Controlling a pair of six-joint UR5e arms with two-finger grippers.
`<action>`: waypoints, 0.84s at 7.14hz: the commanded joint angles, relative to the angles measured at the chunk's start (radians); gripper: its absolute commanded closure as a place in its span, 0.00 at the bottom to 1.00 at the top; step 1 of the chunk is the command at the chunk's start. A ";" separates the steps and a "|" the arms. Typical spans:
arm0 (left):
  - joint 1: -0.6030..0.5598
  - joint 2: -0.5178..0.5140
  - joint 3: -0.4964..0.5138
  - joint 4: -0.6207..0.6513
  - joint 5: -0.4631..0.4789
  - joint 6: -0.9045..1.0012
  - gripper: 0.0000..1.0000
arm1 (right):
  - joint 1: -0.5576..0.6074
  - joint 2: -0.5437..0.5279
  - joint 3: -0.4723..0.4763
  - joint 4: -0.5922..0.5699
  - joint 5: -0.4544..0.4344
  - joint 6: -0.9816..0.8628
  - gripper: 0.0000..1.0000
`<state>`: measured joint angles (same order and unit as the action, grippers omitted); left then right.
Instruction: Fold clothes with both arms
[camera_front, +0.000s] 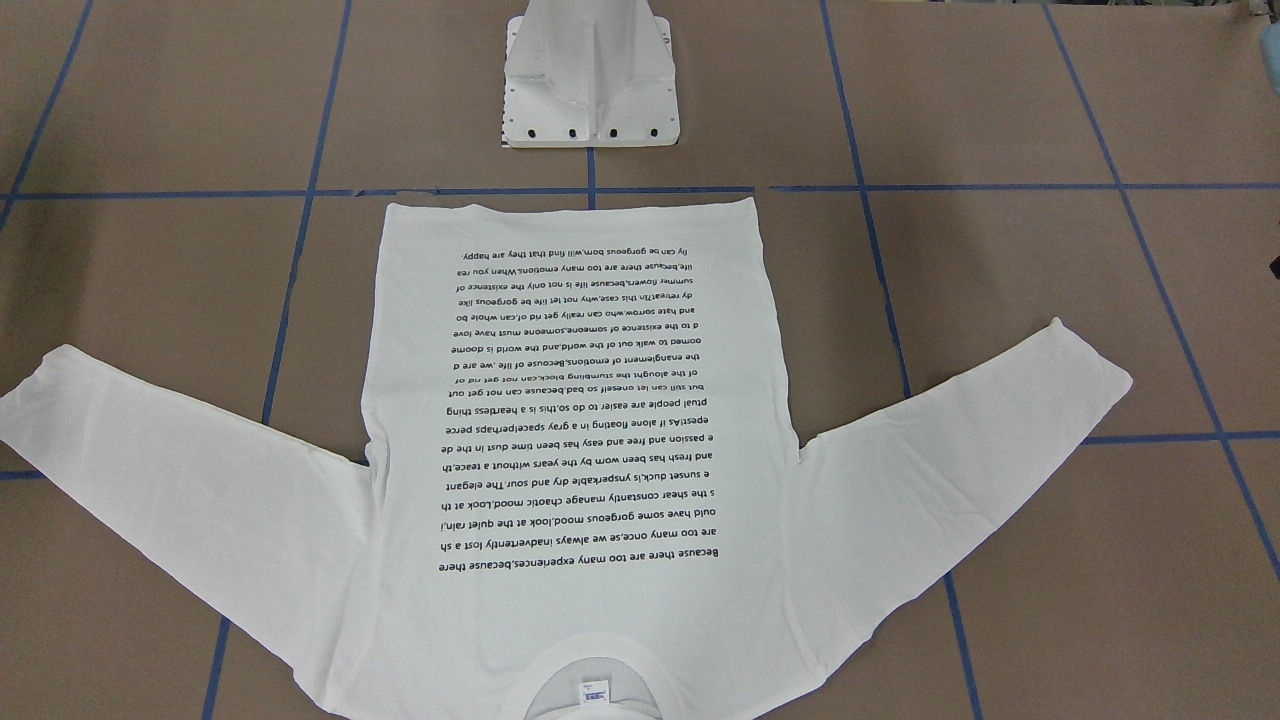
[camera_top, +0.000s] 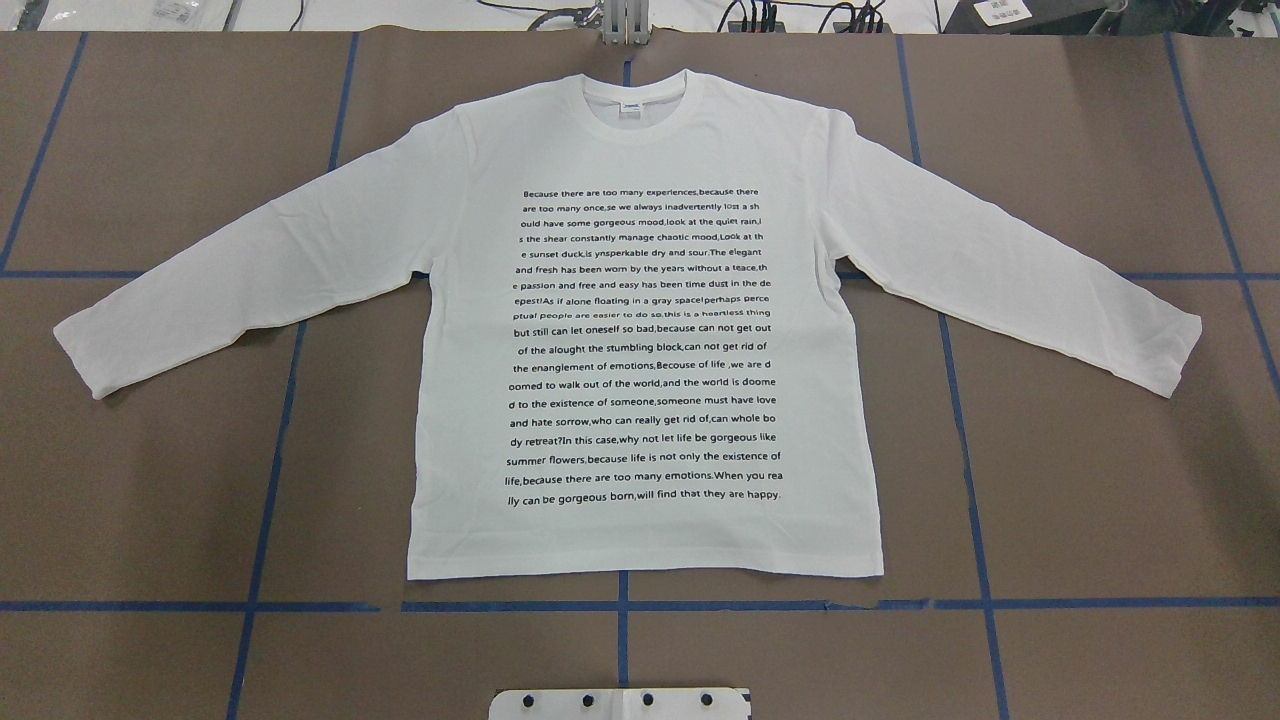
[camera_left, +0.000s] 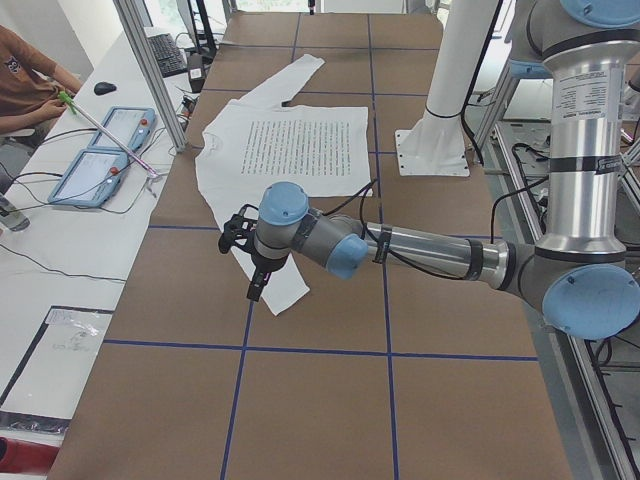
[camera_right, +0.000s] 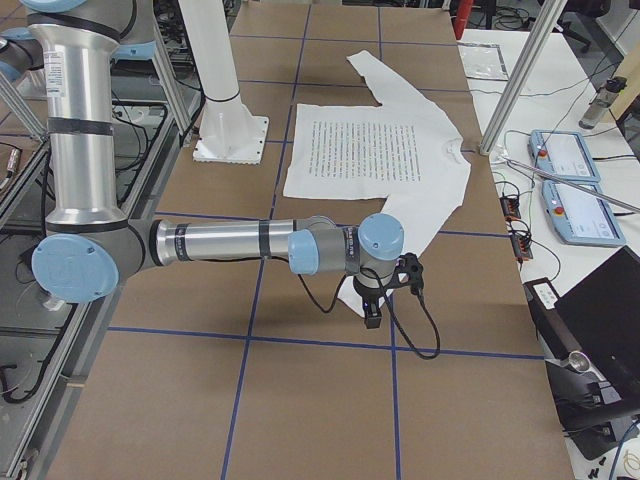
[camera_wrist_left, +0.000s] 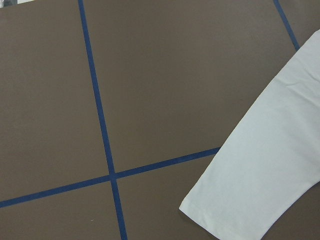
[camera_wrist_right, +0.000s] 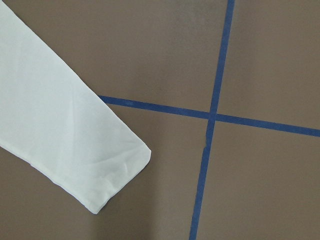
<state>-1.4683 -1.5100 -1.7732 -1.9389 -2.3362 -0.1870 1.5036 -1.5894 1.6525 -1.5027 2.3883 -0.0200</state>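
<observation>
On the brown, blue-taped table (camera_top: 1100, 500) the T-shirt (camera_top: 645, 150) lies flat. The left gripper (camera_left: 256, 288) hangs above one cuff (camera_wrist_left: 220, 207), the right gripper (camera_right: 372, 315) above the other; I cannot tell how far either is open.

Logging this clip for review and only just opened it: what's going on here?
A white long-sleeved T-shirt lies flat on the brown table, printed side up, collar away from the robot, sleeves spread wide. No fold has been made yet. The left hand hangs above the left sleeve cuff, and the right hand above the right sleeve cuff. Neither appears to touch the cloth. Whether the hands are open or shut cannot be told.
</observation>
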 joint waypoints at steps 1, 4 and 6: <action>0.000 -0.007 -0.008 0.008 0.000 -0.008 0.00 | -0.009 -0.017 -0.005 0.048 0.005 0.006 0.00; 0.014 0.001 -0.009 0.003 0.003 -0.011 0.00 | -0.029 -0.017 -0.005 0.050 -0.001 0.012 0.00; 0.014 0.001 -0.012 -0.005 -0.003 -0.020 0.00 | -0.049 -0.017 0.000 0.050 0.003 0.014 0.00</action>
<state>-1.4546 -1.5104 -1.7807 -1.9389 -2.3348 -0.2030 1.4682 -1.6060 1.6494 -1.4528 2.3897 -0.0074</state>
